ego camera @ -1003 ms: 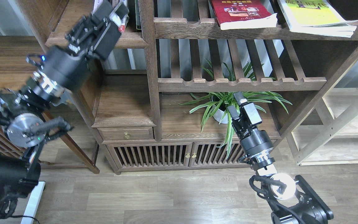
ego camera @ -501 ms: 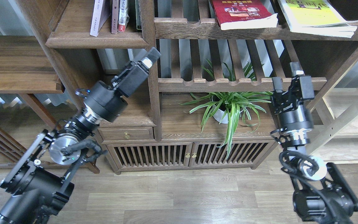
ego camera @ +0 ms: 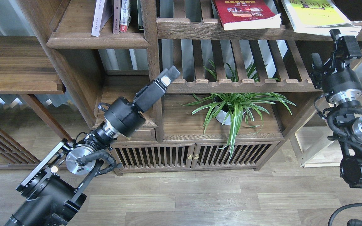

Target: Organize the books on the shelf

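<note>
A pale lavender-white book (ego camera: 100, 17) leans upright on the solid dark shelf (ego camera: 97, 41) at the top left. A dark red book (ego camera: 245, 14) and a yellow-green book (ego camera: 314, 14) lie flat on the slatted rack to the right. My left gripper (ego camera: 169, 75) points up and right in front of the cabinet's centre post, well below the shelf; its fingers cannot be told apart. My right gripper (ego camera: 325, 46) is open and holds nothing, just under the rack's right end, below the yellow-green book.
Thin brown-spined (ego camera: 116, 15) and white/red-spined (ego camera: 125, 15) books stand beside the lavender one. A potted spider plant (ego camera: 231, 108) sits in the lower bay under a second slatted rack (ego camera: 244, 85). A pale wooden rack (ego camera: 313, 147) stands at the right.
My left arm has dropped from the top-left shelf down and right to the centre post. My right arm has risen up and right, from beside the plant to under the yellow-green book.
</note>
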Action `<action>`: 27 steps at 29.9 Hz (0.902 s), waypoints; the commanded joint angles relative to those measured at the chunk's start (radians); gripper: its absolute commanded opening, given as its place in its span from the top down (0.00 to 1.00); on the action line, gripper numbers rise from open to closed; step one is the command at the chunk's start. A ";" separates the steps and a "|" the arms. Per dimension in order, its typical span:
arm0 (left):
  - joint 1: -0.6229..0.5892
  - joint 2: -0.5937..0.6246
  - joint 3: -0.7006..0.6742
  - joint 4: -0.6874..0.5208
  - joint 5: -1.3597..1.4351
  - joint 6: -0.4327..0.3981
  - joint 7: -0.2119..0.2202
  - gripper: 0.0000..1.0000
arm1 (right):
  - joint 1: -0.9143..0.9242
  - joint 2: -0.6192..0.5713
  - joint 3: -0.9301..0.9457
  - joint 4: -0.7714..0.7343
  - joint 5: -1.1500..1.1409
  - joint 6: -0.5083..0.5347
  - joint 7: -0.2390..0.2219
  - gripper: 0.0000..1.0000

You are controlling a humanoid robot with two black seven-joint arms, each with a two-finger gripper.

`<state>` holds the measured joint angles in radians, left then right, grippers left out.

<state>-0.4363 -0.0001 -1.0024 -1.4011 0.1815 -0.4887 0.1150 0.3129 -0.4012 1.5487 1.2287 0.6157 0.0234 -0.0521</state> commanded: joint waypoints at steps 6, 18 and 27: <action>-0.013 0.000 -0.004 0.002 -0.001 0.000 0.002 0.01 | 0.061 -0.033 -0.001 -0.005 0.006 -0.108 -0.008 0.03; -0.013 0.000 -0.001 0.001 -0.001 0.000 0.003 0.01 | 0.173 -0.045 0.001 -0.052 0.021 -0.264 -0.006 0.14; -0.010 0.000 -0.002 -0.004 -0.001 0.000 0.008 0.01 | 0.247 -0.044 0.002 -0.110 0.019 -0.309 -0.002 0.35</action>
<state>-0.4496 0.0000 -1.0045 -1.4024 0.1810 -0.4887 0.1226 0.5542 -0.4463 1.5510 1.1282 0.6359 -0.2825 -0.0557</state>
